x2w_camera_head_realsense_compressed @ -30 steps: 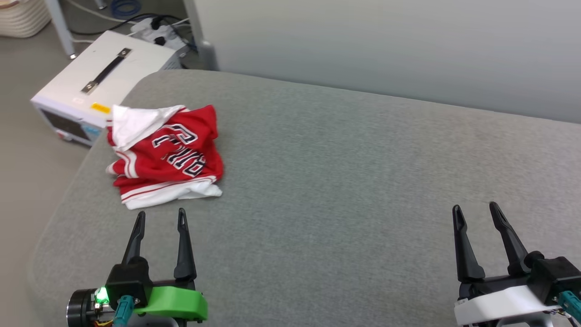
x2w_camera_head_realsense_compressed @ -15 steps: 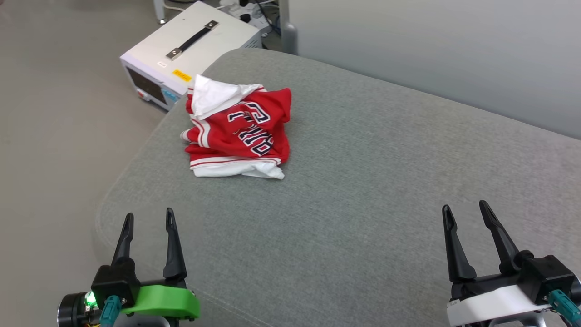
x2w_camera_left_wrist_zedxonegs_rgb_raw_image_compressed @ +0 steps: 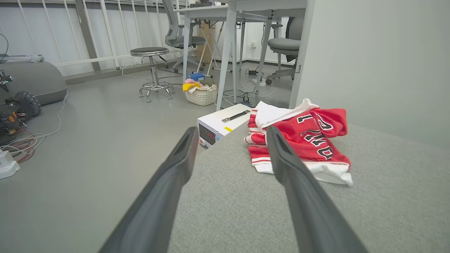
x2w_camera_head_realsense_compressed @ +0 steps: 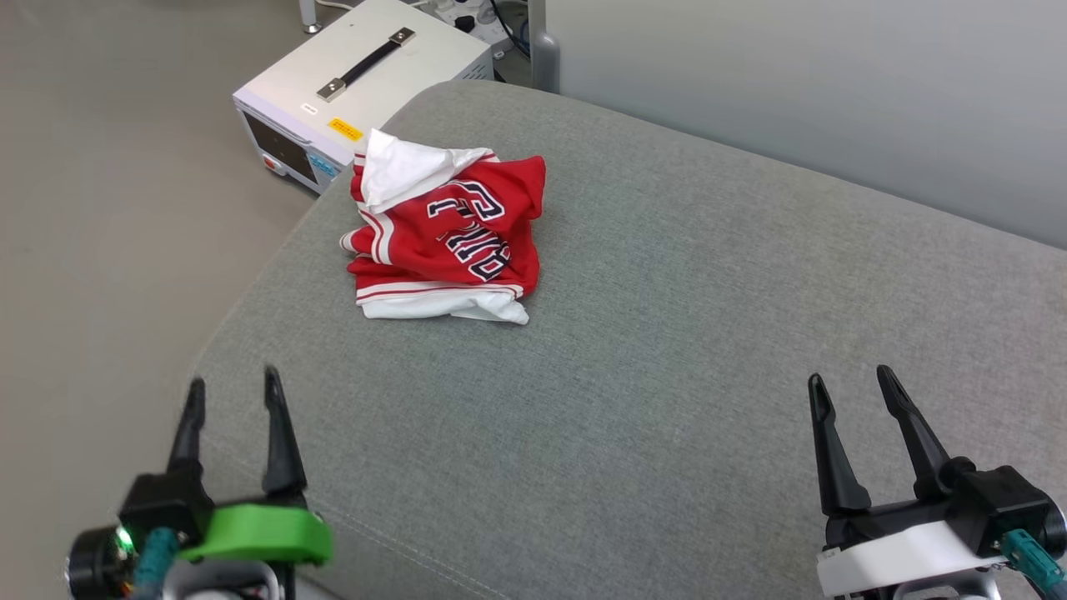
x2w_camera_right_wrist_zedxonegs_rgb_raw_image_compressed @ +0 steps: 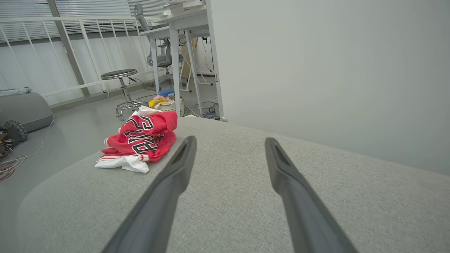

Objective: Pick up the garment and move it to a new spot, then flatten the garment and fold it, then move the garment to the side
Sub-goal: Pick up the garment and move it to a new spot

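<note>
1. Garment [x2w_camera_head_realsense_compressed: 446, 242] lies crumpled at far left of grey cushion [x2w_camera_head_realsense_compressed: 667, 350], near its edge.
2. My left claw [x2w_camera_head_realsense_compressed: 233, 382] and right claw [x2w_camera_head_realsense_compressed: 849, 377]: both spread, empty.
3. I judge the left claw nearer; pinch a raised fold.

This is a robotics lab set up in an open office. Far beyond the wide grey fabric cushion [x2w_camera_head_realsense_compressed: 667, 350] stand white metal-legged desks [x2w_camera_left_wrist_zedxonegs_rgb_raw_image_compressed: 211, 8], swivel office chairs [x2w_camera_left_wrist_zedxonegs_rgb_raw_image_compressed: 283, 44] and a round stool [x2w_camera_left_wrist_zedxonegs_rgb_raw_image_compressed: 149, 52] on a bare grey floor [x2w_camera_left_wrist_zedxonegs_rgb_raw_image_compressed: 88, 140]. A white instrument box [x2w_camera_head_realsense_compressed: 392, 83] with a carry handle and a lit display sits on the floor at the cushion's far left corner. Loose cables [x2w_camera_left_wrist_zedxonegs_rgb_raw_image_compressed: 21, 144] and a power strip [x2w_camera_left_wrist_zedxonegs_rgb_raw_image_compressed: 7, 165] lie at the far left, near a knobbly-tyred wheeled machine [x2w_camera_left_wrist_zedxonegs_rgb_raw_image_compressed: 26, 102]. A basket [x2w_camera_left_wrist_zedxonegs_rgb_raw_image_compressed: 201, 96] of clothes stands beside a desk leg, and a plain grey partition [x2w_camera_left_wrist_zedxonegs_rgb_raw_image_compressed: 369, 63] closes the right.
</note>
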